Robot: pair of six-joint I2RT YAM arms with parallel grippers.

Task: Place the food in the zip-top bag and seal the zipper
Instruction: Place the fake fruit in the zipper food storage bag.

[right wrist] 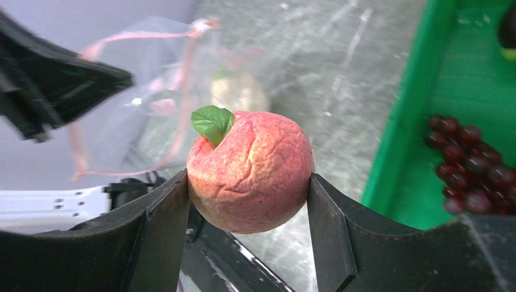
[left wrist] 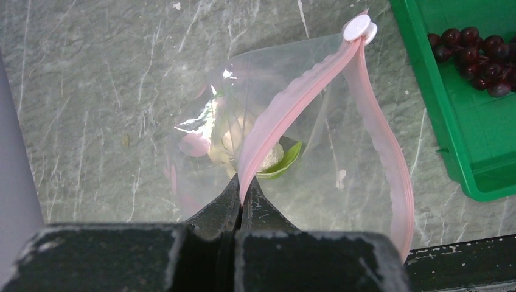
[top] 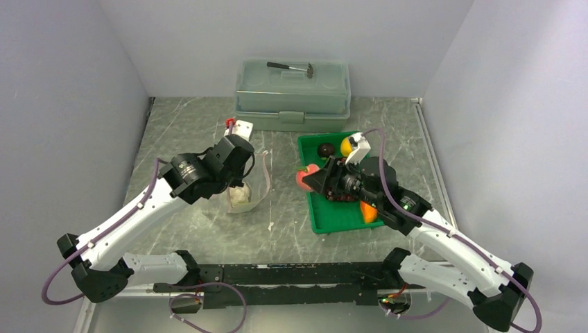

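Observation:
A clear zip-top bag (left wrist: 255,115) with a pink zipper strip and a white slider (left wrist: 358,27) stands open on the table, with a pale food item (left wrist: 243,143) and a green leaf inside. My left gripper (left wrist: 244,188) is shut on one pink zipper edge of the bag (top: 244,191). A red peach (right wrist: 251,172) with a green leaf sits between the fingers of my right gripper (right wrist: 249,201), which is shut on it above the left edge of the green tray (top: 340,215). In the top view the peach (top: 306,178) hangs to the right of the bag.
The green tray (left wrist: 450,140) holds dark grapes (left wrist: 477,52), an orange piece (top: 368,212), a dark round fruit (top: 325,150) and a yellow fruit (top: 346,146). A pale green lidded box (top: 292,92) with a small hammer (top: 291,67) on top stands at the back.

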